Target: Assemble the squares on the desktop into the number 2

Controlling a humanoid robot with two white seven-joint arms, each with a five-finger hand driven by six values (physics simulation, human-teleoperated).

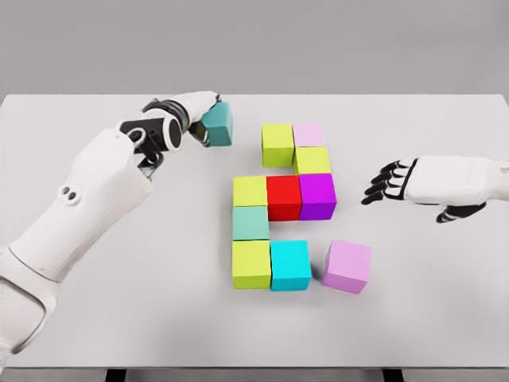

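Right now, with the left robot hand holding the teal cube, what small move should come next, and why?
Probably carry the teal cube, held in the left robot hand, right toward the lime cube at the top row's left end. That row has only that cube and the pale pink cube, while the middle row is three wide, so the spot beside it looks open.

Matt, smooth cubes [284, 197], perhaps plastic; the table [119, 318] is matt grey; arm shells [87, 191] glossy white.
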